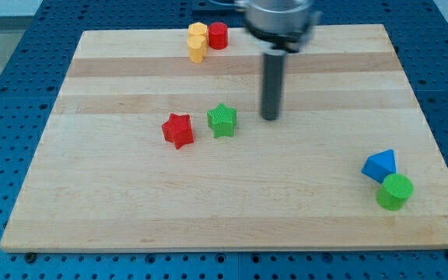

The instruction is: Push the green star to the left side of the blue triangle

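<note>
A green star [222,120] and a red star [178,130] lie on the pale striped wooden board [131,194]. Far back are a yellow block [197,41] and a red cylinder [218,35]; near right, a blue triangle [379,166] and a green cylinder [395,191]. My tip [271,117] is dark grey.

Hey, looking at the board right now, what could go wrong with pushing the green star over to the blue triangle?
My tip sits right of the green star block, so pushing from here drives it away from the blue triangle block, probably into the adjacent red star block. The green cylinder block touching the triangle could get knocked.
</note>
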You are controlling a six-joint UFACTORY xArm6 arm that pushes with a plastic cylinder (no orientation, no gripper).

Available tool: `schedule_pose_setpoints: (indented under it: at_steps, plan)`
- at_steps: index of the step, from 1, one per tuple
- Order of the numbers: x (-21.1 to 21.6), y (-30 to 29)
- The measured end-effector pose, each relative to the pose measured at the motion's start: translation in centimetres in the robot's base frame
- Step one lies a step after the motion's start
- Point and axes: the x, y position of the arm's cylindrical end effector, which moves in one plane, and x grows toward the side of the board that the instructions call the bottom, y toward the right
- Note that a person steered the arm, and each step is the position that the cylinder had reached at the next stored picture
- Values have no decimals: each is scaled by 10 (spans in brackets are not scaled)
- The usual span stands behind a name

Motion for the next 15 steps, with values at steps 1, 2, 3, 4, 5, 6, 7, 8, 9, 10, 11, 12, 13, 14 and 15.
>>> schedule_pose_setpoints:
  at_steps: [1, 2, 3, 4, 5, 6, 7, 8, 9, 10, 11, 12, 13, 14, 15]
  plan:
    - [-7, -5]
    - [-45, -58]
    - [-45, -119]
    - [-11, -126]
    - [27, -40]
    - [59, 28]
    - [51, 7]
    - [32, -56]
    - [44, -106]
    - [79, -96]
    - [84, -25]
    - [86, 13]
    - [97, -32]
    - [81, -84]
    - [26, -89]
